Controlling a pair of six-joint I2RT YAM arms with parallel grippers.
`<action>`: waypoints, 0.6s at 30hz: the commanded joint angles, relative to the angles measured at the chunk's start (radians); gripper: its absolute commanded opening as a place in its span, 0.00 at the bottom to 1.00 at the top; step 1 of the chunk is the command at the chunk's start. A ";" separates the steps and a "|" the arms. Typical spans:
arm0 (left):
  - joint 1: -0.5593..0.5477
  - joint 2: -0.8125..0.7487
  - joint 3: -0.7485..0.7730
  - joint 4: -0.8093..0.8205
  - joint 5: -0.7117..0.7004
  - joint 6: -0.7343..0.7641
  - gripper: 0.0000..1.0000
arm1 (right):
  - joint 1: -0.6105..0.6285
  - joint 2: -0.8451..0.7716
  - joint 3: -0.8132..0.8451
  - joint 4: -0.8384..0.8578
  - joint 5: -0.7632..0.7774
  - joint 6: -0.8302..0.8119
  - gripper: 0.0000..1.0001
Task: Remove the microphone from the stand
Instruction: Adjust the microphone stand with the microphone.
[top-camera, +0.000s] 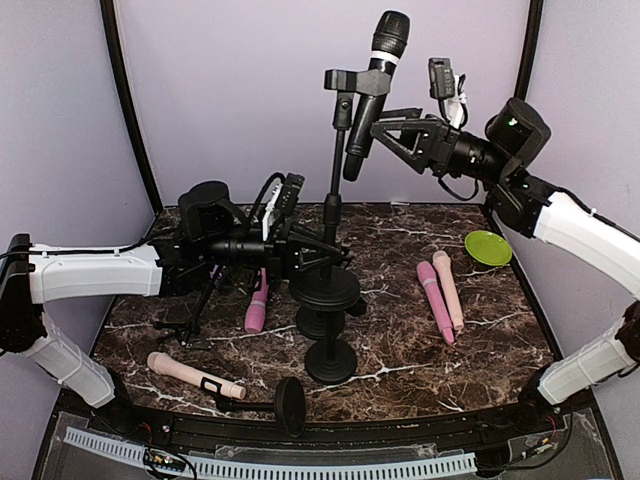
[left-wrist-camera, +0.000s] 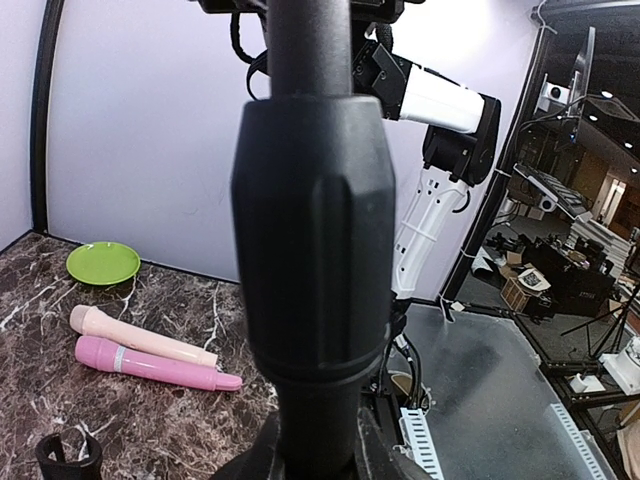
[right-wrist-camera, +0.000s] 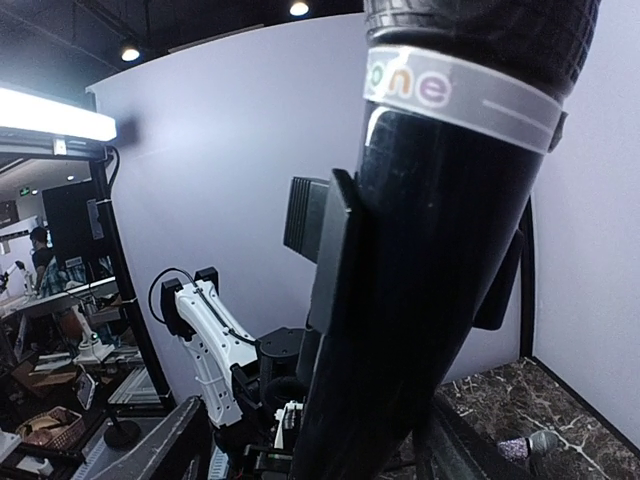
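**Microphone in its clip, right jaws astride it**

We see the black microphone (top-camera: 360, 135) seated in the clip (top-camera: 345, 80) at the top of the stand (top-camera: 335, 190). It sits directly between the jaws of the right gripper (top-camera: 378, 128). Its long axis runs steeply, head above the gripper and tail below, crossing the line along which the jaws close. The clip sits just above that gripper.

In the right wrist view the jaws stand parted. One of the fingers (right-wrist-camera: 165, 450) shows a clear gap to the barrel, so we judge nothing is clamped yet.

The left gripper (top-camera: 318, 252) is far below the microphone, closed tight on the stand's pole, which steadies it. The right arm is plainly the nearer one, and we judge the lift is its job. It should close on the barrel, then draw it along its axis out of the clip.

Well below the right gripper, a green plate (top-camera: 488, 247) shows nothing on it.
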 joint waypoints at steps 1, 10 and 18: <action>0.000 -0.027 0.058 0.059 0.003 0.016 0.00 | -0.003 0.018 0.036 0.079 -0.069 0.053 0.65; 0.000 -0.019 0.070 0.037 -0.001 0.021 0.00 | -0.002 0.049 0.057 0.077 -0.092 0.062 0.50; 0.000 -0.030 0.077 0.002 -0.018 0.044 0.00 | -0.003 0.011 0.062 -0.078 -0.080 -0.038 0.21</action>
